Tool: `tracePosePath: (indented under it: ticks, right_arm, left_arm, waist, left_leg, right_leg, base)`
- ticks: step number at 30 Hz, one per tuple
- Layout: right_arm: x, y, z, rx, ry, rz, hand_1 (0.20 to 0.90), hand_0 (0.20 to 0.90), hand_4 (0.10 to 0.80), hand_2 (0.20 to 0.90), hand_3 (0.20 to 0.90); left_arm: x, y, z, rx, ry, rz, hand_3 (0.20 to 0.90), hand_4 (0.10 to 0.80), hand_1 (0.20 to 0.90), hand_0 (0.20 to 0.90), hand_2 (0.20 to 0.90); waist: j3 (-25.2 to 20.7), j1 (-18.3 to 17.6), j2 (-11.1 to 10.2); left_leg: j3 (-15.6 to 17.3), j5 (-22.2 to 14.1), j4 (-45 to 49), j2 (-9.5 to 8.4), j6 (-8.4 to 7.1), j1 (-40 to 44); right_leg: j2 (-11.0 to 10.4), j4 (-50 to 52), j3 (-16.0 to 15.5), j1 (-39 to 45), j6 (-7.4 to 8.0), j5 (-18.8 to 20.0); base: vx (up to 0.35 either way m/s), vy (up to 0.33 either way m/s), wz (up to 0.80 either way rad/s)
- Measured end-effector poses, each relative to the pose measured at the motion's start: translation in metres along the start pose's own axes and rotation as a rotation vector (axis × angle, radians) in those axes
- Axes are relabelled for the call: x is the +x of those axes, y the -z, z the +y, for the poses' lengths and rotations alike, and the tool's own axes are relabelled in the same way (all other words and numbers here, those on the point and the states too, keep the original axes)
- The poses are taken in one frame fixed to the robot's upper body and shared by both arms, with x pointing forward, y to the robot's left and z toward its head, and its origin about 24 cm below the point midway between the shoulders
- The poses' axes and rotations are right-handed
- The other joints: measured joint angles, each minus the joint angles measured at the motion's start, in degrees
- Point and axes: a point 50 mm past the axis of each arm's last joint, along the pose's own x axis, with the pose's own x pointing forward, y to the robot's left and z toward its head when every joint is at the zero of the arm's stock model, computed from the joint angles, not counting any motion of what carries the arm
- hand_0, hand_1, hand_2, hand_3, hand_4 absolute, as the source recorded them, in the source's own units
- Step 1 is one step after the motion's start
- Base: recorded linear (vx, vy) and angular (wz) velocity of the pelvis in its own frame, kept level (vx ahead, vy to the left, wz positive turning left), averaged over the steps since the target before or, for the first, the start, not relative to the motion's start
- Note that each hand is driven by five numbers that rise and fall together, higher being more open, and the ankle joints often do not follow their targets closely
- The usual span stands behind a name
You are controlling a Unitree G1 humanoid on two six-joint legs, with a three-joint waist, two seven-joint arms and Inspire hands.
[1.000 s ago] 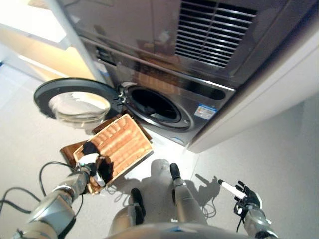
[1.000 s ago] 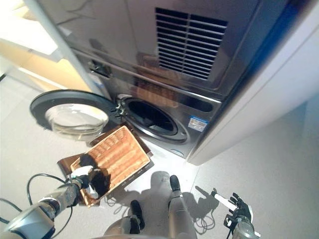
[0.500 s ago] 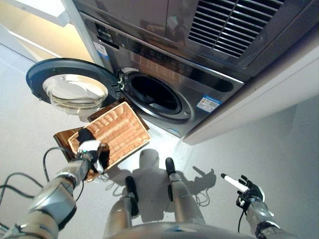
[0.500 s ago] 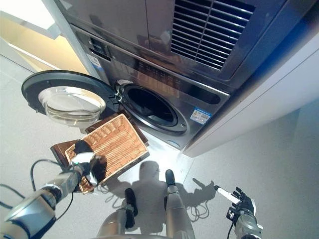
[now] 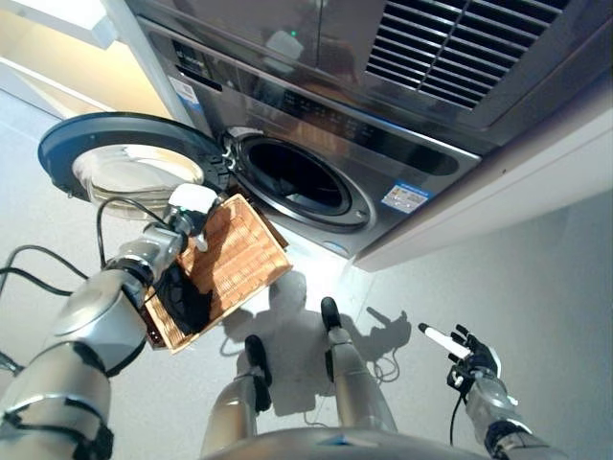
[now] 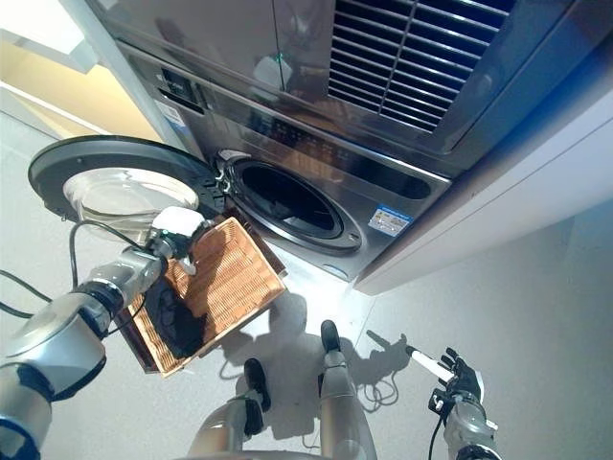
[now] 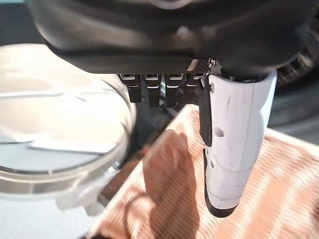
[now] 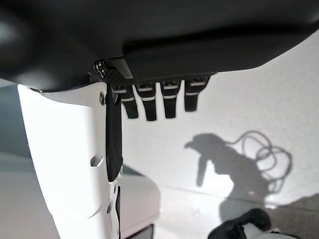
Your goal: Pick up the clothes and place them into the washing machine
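right hand (image 5: pixel 471 358): low at the right over the floor, fingers relaxed, holding nothing
left hand (image 6: pixel 178 230): over the basket's far end; its wrist view shows straight fingers (image 7: pixel 152 92) and thumb above the weave, released
basket (image 5: pixel 241 261): wicker, tilted
clothes (image 6: pixel 170 316): dark heap in the basket's near end, seen in eye views only
washing machine (image 5: pixel 316 182): drum dark, door (image 5: pixel 124 158) swung open to the left

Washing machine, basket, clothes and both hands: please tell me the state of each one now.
Washing machine: door swung fully open.
Basket: tilted on a brown wooden stand, beside the drum opening.
Dark clothes: inside the basket.
Left hand: open, holding nothing.
Right hand: open, holding nothing.
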Motion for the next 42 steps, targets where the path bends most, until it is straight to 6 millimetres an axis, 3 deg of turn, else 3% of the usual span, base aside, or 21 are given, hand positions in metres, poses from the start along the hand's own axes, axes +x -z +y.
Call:
tracePosePath:
  ticks: [3,17,18,23,32,42]
  right_arm:
    - [-0.001,0.002,0.000,-0.007,0.001,0.004,0.900,0.900,0.800,0.900,0.900]
    - [-0.002,0.005,0.000,-0.044,-0.006,0.010,0.900,0.900,0.800,0.900,0.900]
    - [-0.002,0.005,0.000,-0.044,-0.006,0.011,0.900,0.900,0.800,0.900,0.900]
    - [-0.002,0.005,0.000,-0.046,-0.007,0.013,0.900,0.900,0.800,0.900,0.900]
    - [-0.002,0.006,0.003,-0.052,-0.013,0.016,0.900,0.900,0.800,0.900,0.900]
    - [-0.002,0.007,0.006,-0.069,-0.023,0.020,0.900,0.900,0.800,0.900,0.900]
  left_arm:
    - [-0.002,-0.009,-0.016,0.016,0.054,-0.025,0.900,0.800,0.900,0.900,0.900]
    - [-0.008,-0.018,-0.039,0.039,0.120,-0.056,0.900,0.800,0.900,0.900,0.900]
    - [-0.009,-0.021,-0.044,0.037,0.130,-0.060,0.900,0.800,0.900,0.900,0.900]
    - [-0.017,-0.036,-0.069,0.048,0.208,-0.101,0.900,0.800,0.900,0.900,0.900]
    - [-0.034,-0.044,-0.106,0.051,0.326,-0.112,0.900,0.800,0.900,0.900,0.900]
    - [-0.035,-0.056,-0.111,0.043,0.341,-0.134,0.900,0.800,0.900,0.900,0.900]
  waist:
    - [0.0,-0.2,0.0]
    - [-0.6,-0.9,0.2]
    - [-0.9,-0.9,0.1]
    - [-1.1,-1.1,-0.2]
    - [-2.1,-1.4,-1.5]
    - [-2.1,-0.9,-1.5]
  left_leg:
    - [0.3,-0.8,1.5,0.15,0.12,-0.7]
    - [1.0,-4.4,9.5,-0.11,2.16,-6.6]
    - [1.2,-4.6,10.0,-0.19,2.51,-7.1]
    - [1.4,-5.4,11.4,-0.81,3.60,-8.1]
    - [2.4,-6.0,12.6,-0.93,4.56,-9.1]
    - [2.5,-6.1,12.3,-0.92,4.56,-9.2]
  right_leg:
    - [0.0,0.1,0.5,-0.2,-0.14,-0.2]
    - [-0.8,0.7,1.9,-2.9,1.14,0.3]
    - [-0.9,0.6,2.2,-3.2,1.80,0.7]
    - [-1.6,0.1,2.4,-3.3,2.18,1.0]
    - [-2.2,-0.6,2.7,-3.8,3.03,0.9]
    - [-2.2,-1.1,2.6,-3.9,3.15,1.0]
  base:
    - [-0.008,0.047,-0.06]
    - [-0.009,0.062,-0.01]
    - [-0.010,0.033,-0.01]
    - [-0.008,0.038,-0.01]
    - [0.001,0.008,-0.01]
    - [0.000,0.001,-0.01]
